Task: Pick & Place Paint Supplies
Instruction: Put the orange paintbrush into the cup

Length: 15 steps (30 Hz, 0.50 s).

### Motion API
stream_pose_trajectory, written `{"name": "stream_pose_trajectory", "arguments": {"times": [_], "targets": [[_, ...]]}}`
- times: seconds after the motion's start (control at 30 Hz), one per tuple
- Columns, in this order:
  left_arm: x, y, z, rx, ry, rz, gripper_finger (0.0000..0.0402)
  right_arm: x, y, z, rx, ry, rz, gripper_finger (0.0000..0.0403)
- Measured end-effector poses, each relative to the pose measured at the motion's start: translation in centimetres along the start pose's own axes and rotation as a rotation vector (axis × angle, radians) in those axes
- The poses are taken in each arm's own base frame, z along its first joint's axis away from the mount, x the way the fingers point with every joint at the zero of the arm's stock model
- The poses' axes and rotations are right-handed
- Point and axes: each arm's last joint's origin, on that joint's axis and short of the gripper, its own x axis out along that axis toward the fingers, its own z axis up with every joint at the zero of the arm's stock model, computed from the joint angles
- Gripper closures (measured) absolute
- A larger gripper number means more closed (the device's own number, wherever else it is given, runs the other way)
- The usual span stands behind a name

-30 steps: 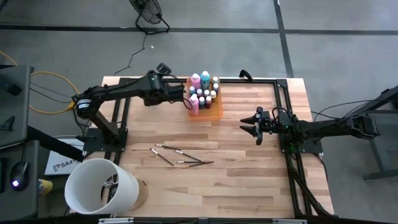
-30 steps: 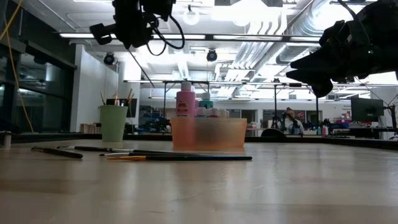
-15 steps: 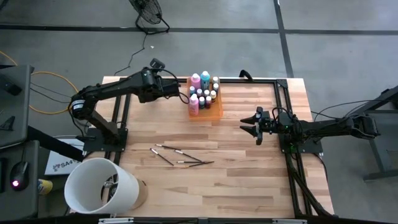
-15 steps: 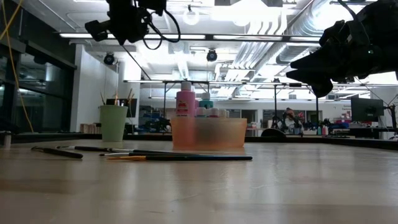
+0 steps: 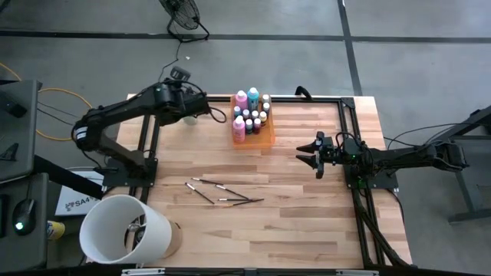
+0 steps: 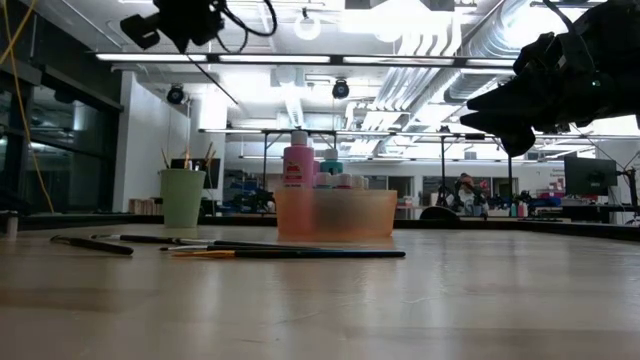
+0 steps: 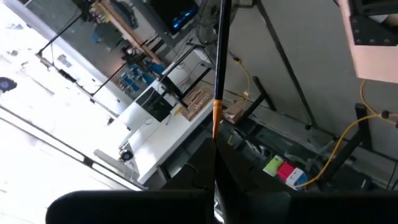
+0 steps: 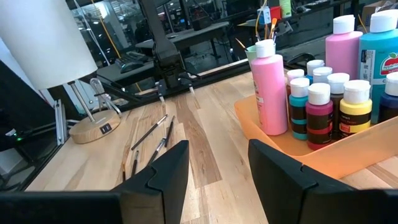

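Note:
My left gripper [image 5: 201, 106] is shut on a thin dark brush [image 5: 219, 116], high over the table's far left, above the mint-green cup [image 5: 190, 119] that holds other brushes. In the low view the brush [image 6: 222, 83] slants down from the gripper [image 6: 190, 20]. Pink and teal bottles [image 5: 247, 98] and small pale-capped bottles [image 5: 257, 118] stand in the orange tray [image 5: 266, 141]. Several brushes [image 5: 222, 192] lie flat on the table. My right gripper [image 5: 301, 154] hovers open at the right, pointing toward the tray with nothing between its fingers. My left gripper pinches the brush's orange end between its two fingers. The brush sticks out ahead along the line of the fingers, its dark handle beyond them. It is lifted clear of the table and the cup, slanting down toward the tray.
A white-shaded lamp [image 5: 123, 230] stands at the near left corner. Black frame rails [image 5: 349, 130] run along the table's right and far sides. Bare wood lies between the loose brushes and my right gripper [image 8: 217, 177].
My left gripper has risen and drawn back from the tray toward the table's far left corner, staying shut on the brush, which has travelled with it and now hangs over the cup.

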Motion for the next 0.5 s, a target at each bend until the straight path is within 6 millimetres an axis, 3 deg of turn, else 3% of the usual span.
{"name": "stream_pose_trajectory", "arguments": {"times": [0.5], "targets": [[-1.5,-1.6,-8.4,-0.252,-0.003,0.09,0.0401,0.0,0.0,0.0,0.0,0.001,0.0,0.0243]]}}
